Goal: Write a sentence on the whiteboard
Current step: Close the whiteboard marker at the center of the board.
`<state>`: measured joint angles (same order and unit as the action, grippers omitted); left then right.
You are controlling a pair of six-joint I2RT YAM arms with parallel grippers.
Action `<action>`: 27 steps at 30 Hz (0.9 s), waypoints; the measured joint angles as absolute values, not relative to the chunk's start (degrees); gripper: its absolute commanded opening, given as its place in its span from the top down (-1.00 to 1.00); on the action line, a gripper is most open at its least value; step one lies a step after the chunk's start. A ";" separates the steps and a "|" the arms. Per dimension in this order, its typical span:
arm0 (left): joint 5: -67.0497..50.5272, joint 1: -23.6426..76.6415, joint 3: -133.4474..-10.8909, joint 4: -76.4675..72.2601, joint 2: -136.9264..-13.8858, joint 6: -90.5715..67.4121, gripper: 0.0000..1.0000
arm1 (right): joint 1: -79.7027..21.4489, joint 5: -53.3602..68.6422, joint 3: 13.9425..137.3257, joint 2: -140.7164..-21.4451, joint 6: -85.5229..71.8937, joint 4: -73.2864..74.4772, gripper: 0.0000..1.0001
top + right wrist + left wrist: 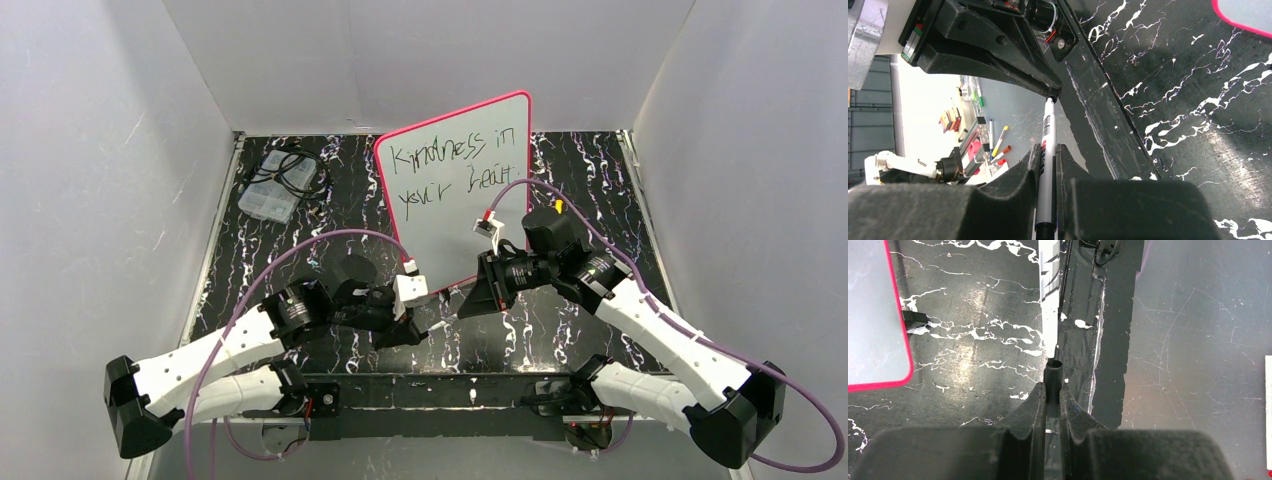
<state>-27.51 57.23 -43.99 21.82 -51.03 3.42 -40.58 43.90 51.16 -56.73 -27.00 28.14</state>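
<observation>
Whiteboard (440,225) first: it stands upright on its small black feet near the middle of the black marbled tabletop (300,220), turned slightly so its pink-red frame looks skewed from above. The sentence (455,168) runs across its upper half in thin dark marker, two lines reading "Kindness in your heart".

Both arms reach inward in front of the board and meet just below its lower edge. The right fingers (1023,170) are pinched narrow on the pale barrel of a marker (1046,145), which pokes out past their tips toward the other arm. The left fingers (1035,400) are likewise closed tight, gripping a short dark cap (1053,372). From the left wrist, the marker's light barrel carries on straight out from that cap, so the two pairs of fingers seem to hold the same pen from opposite ends.

Off at the back left of the tabletop lies a clear plastic box (268,195) with a black cable coiled on it, well apart from the board.
</observation>
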 measured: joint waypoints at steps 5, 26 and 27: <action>-27.51 57.23 -44.01 21.74 -51.27 3.42 1.00 | -40.71 43.90 51.13 -56.75 -27.00 28.14 0.97; -27.40 57.39 -43.99 21.69 -51.09 3.40 1.00 | -40.91 43.70 50.94 -56.75 -27.00 28.12 0.97; -27.40 57.41 -43.99 21.74 -51.09 3.38 1.00 | -40.91 43.70 50.83 -56.73 -27.00 28.12 0.97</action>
